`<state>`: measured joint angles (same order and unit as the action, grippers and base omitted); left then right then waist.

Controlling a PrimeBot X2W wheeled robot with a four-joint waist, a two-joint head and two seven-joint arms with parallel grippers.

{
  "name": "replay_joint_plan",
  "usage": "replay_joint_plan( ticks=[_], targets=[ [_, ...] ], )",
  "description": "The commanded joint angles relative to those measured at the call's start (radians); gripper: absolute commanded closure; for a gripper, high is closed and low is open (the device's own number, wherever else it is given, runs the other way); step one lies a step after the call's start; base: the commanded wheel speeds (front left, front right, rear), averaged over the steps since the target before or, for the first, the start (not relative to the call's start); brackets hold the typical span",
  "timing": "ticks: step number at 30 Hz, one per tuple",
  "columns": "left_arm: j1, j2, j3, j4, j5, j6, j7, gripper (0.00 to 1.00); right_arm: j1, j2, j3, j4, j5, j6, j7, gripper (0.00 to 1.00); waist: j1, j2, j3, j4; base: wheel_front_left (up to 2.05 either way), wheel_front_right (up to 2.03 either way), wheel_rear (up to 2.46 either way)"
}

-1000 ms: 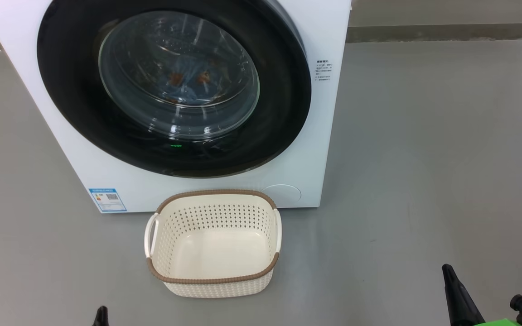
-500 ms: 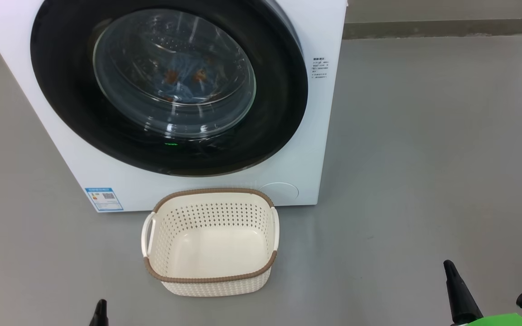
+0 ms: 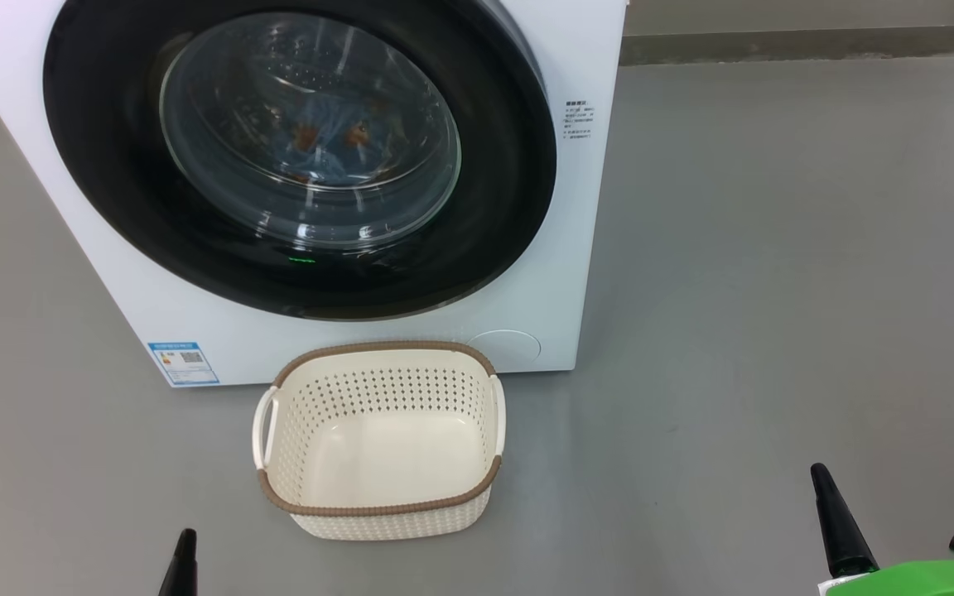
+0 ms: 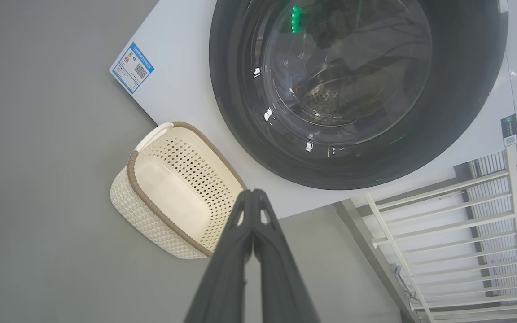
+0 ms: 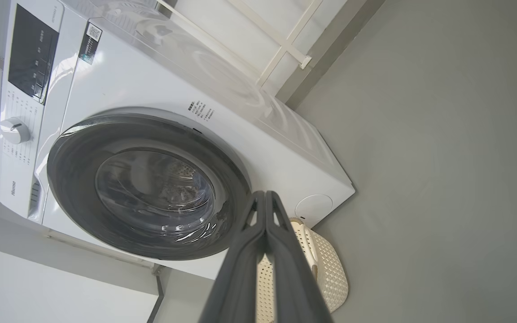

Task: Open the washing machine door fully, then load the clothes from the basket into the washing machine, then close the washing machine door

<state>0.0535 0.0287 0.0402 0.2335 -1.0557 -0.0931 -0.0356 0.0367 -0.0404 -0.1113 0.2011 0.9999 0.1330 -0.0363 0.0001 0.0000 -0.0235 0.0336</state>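
Note:
The washing machine (image 3: pixel 361 348) stands on the floor with its door (image 3: pixel 510 207) shut flat against the front. Through the door's glass, light blue clothes (image 3: pixel 328 136) with orange-brown marks lie in the drum. The cream basket (image 3: pixel 386 389) sits just in front of the machine with nothing in it. My left gripper (image 3: pixel 187 536) is low at the lower left, short of the basket, fingers pressed together. My right gripper (image 3: pixel 818 472) is at the lower right, well right of the basket, also shut. In the wrist views the left gripper (image 4: pixel 253 194) and right gripper (image 5: pixel 265 194) hold nothing.
Grey floor spreads wide to the right of the machine. A skirting strip (image 3: pixel 808 41) runs along the back wall. A white railing (image 4: pixel 442 233) stands beside the machine. The control panel with its dial (image 5: pixel 14 130) sits above the door.
The head camera has shifted a little, so machine and basket drift left and up in the picture. Both finger tips show slightly higher. Both grippers stay shut.

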Motion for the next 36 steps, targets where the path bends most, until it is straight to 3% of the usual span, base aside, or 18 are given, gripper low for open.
replay_joint_plan(
  ticks=[1, 36],
  targets=[
    [-0.046, 0.016, 0.026, -0.018, -0.024, -0.009, 0.006, 1.0, -0.045, -0.008, 0.01, -0.02, 0.022, -0.001, 0.006, 1.0, -0.0001, 0.0, 0.0, 0.0, 0.0, 0.0, 0.0],
    [-0.131, 0.02, 0.061, 0.004, -0.413, -0.03, 0.111, 1.0, -0.118, -0.009, 0.0, 0.027, 0.454, -0.002, 0.112, 1.0, -0.0001, 0.0, 0.02, -0.025, 0.0, 0.0, 0.0]
  ],
)
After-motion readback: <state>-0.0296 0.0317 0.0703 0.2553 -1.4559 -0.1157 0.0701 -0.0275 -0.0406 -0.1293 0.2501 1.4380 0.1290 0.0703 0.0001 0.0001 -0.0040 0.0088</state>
